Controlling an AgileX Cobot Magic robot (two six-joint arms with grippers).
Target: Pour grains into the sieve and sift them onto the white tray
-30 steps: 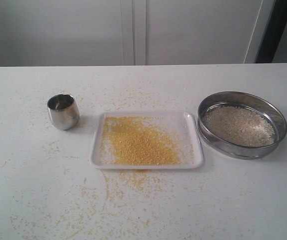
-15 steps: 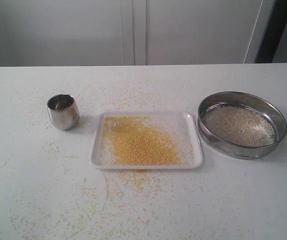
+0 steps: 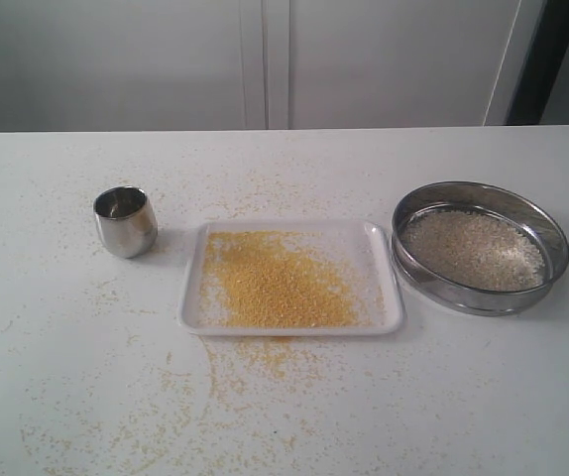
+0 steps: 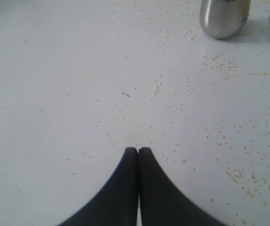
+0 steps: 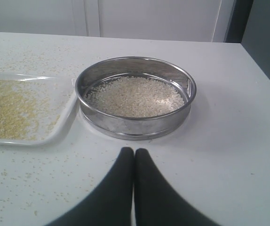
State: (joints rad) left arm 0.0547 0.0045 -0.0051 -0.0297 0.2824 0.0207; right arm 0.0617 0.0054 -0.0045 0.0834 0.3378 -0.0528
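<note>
The white tray (image 3: 289, 322) (image 5: 64, 117) lies mid-table with a spread of yellow grains (image 3: 277, 283) (image 5: 3, 110) on it. To its right stands the steel sieve (image 3: 480, 293) (image 5: 135, 123), holding a layer of whitish grains (image 3: 475, 248) (image 5: 135, 96). Neither arm shows in the exterior view. My left gripper (image 4: 138, 149) is shut and empty over bare table, well back from the steel cup (image 4: 224, 19). My right gripper (image 5: 134, 150) is shut and empty, a short way in front of the sieve.
A small steel cup (image 3: 125, 221) stands upright left of the tray. Loose yellow grains are scattered over the white table (image 3: 294, 416), thickest in front of the tray. White cabinet doors (image 3: 265, 59) rise behind the table's far edge.
</note>
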